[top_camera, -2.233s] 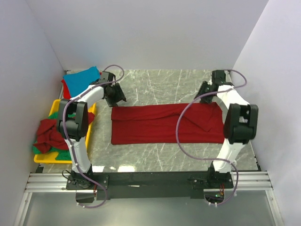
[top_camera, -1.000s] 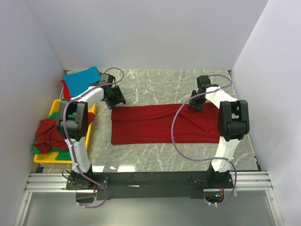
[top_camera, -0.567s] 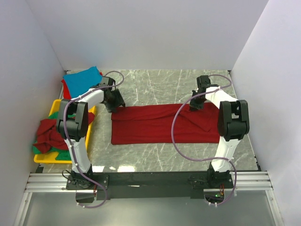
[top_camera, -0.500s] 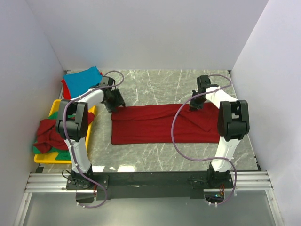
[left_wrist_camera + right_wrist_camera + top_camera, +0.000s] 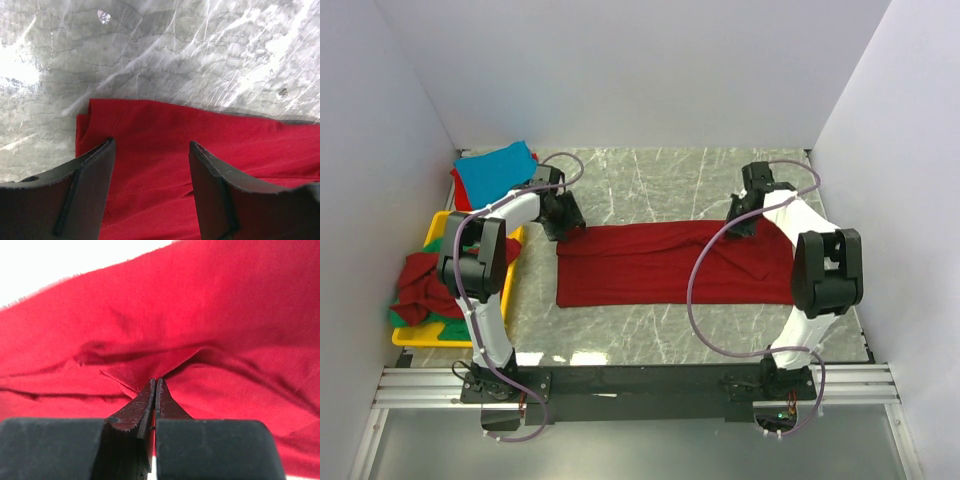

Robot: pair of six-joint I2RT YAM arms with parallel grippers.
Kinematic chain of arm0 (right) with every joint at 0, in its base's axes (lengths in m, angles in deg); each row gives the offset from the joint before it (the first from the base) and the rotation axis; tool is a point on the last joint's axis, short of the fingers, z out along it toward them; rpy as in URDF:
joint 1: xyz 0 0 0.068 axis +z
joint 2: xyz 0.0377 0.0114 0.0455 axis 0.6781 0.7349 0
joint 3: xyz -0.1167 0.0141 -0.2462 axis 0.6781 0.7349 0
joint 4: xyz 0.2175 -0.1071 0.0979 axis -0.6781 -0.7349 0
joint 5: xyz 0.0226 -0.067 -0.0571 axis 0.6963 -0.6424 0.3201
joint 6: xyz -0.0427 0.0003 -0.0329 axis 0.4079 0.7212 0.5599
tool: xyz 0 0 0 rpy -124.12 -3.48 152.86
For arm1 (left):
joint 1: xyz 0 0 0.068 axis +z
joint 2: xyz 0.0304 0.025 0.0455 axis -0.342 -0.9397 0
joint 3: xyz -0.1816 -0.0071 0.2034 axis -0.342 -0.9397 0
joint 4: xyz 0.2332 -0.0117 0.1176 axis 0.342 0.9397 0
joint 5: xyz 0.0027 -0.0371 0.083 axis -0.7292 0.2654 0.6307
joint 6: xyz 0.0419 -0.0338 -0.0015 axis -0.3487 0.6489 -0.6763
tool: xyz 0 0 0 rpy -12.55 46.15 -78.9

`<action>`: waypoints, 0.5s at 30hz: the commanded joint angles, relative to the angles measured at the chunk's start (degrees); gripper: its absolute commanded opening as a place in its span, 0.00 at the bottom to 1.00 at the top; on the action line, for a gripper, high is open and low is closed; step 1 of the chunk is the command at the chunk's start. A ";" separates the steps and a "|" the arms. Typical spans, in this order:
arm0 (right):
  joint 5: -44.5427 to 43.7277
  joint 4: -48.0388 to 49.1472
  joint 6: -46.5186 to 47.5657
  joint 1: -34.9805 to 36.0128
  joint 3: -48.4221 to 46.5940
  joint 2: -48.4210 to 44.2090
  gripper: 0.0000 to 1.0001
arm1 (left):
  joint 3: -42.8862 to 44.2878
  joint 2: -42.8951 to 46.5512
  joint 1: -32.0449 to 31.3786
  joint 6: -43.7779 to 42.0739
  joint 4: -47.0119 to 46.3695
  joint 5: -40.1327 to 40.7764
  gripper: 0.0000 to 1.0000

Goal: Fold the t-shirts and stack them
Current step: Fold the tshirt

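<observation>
A dark red t-shirt point(image 5: 660, 265) lies on the marble table, folded into a long strip. My left gripper point(image 5: 565, 222) hovers over its far left corner, open, with the cloth point(image 5: 165, 130) showing between the two fingers; in the left wrist view the gripper point(image 5: 150, 145) holds nothing. My right gripper point(image 5: 738, 225) is at the strip's far edge, towards the right end. In the right wrist view it point(image 5: 155, 381) is shut on a pinch of the red cloth point(image 5: 210, 320), with creases running to its tips.
A turquoise t-shirt point(image 5: 492, 168) lies folded at the far left on top of another red one. A yellow tray point(image 5: 408, 338) at the left holds a crumpled red shirt point(image 5: 420, 280) over green cloth point(image 5: 448, 327). White walls close in three sides.
My right gripper has shut on the red shirt's far edge and its arm has swung slightly right. My left gripper has edged down to the far left corner, still open.
</observation>
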 commanded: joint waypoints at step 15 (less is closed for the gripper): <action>-2.89 -3.53 -8.99 7.20 7.79 -8.43 0.00 | -3.25 5.24 0.06 -6.53 0.86 -1.02 0.66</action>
